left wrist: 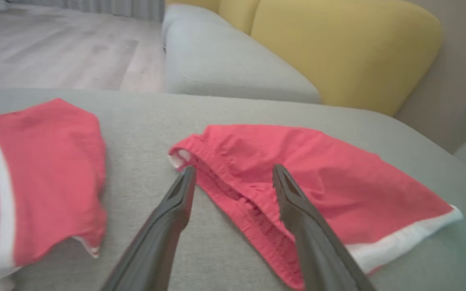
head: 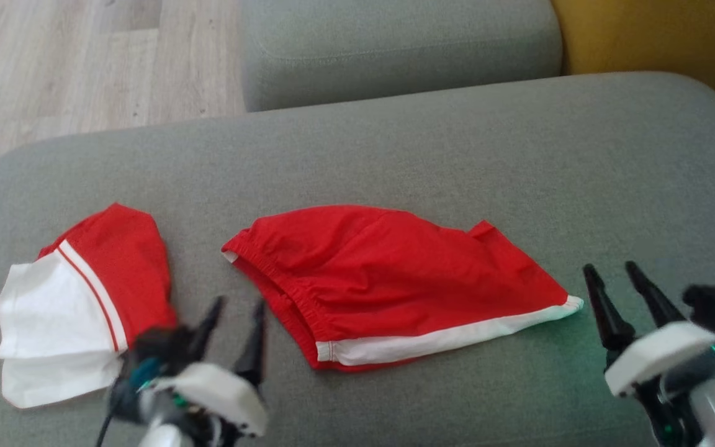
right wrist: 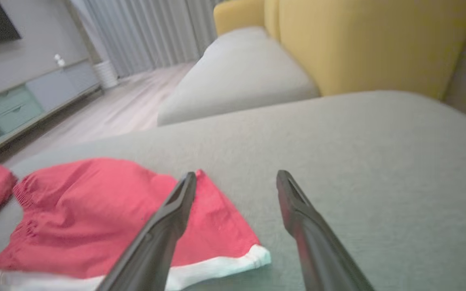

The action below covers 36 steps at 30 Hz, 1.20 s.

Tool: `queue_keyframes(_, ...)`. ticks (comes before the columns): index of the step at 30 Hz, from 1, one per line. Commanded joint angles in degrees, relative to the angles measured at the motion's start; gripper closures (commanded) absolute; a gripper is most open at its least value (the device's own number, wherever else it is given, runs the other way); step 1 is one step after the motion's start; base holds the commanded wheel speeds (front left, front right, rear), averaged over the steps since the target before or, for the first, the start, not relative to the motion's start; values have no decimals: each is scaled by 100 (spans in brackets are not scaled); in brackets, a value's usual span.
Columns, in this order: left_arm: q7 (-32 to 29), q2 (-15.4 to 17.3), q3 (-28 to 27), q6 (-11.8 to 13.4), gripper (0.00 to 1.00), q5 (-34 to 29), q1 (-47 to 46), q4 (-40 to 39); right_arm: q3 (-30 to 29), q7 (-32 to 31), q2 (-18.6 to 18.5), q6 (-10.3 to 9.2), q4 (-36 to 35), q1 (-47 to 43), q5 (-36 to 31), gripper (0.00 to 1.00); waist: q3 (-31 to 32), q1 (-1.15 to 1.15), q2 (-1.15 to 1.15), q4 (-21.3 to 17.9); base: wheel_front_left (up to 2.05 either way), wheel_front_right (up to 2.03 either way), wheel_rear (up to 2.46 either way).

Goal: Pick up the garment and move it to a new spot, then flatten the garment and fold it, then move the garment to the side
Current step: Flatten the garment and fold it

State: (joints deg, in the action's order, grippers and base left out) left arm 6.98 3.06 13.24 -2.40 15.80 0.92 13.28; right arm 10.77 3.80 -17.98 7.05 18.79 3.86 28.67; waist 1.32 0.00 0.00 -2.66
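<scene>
The garment (head: 395, 273), red shorts with an elastic waistband and a white hem band, lies mostly flat at the middle of the grey cushion (head: 457, 143). My left gripper (head: 239, 304) hovers open just left of the waistband, nothing between its fingers. In the left wrist view that gripper (left wrist: 234, 167) points at the waistband of the shorts (left wrist: 338, 182). My right gripper (head: 609, 268) stands open just right of the white hem corner. In the right wrist view its (right wrist: 237, 173) left finger overlaps the edge of the shorts (right wrist: 95, 210).
A second red and white garment (head: 84, 298) lies crumpled at the cushion's left end, beside my left gripper. Another grey seat cushion (head: 395, 49) and a yellow backrest (head: 655, 31) lie beyond. Wooden floor (head: 84, 62) is at the far left.
</scene>
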Motion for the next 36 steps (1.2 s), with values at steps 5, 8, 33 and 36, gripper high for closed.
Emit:
queue_keyframes(5, -1295, 1, 333, -268, 0, 369, -456, -197, 343, -1088, -369, 44, 288, 658, 581, 0, -147, 0, 0, -20, 0, 0, 0)
queue_keyframes(8, -1869, -4, 533, -293, 0, 558, -556, -229, 397, -1656, -477, 44, 563, 890, 807, 0, -304, 0, 0, 25, 0, 0, 0)
queue_keyframes(33, -2292, -16, 1365, -352, 100, 885, -1287, 626, 1129, -2470, -467, 44, 1205, 1338, 1715, 100, -796, 0, 0, 112, 0, 0, 0)
queue_keyframes(36, -2146, -17, 1371, -378, 100, 988, -1334, 639, 1187, -2297, -531, 44, 1150, 1363, 1824, 100, -740, 0, 0, 117, 0, 0, 0)
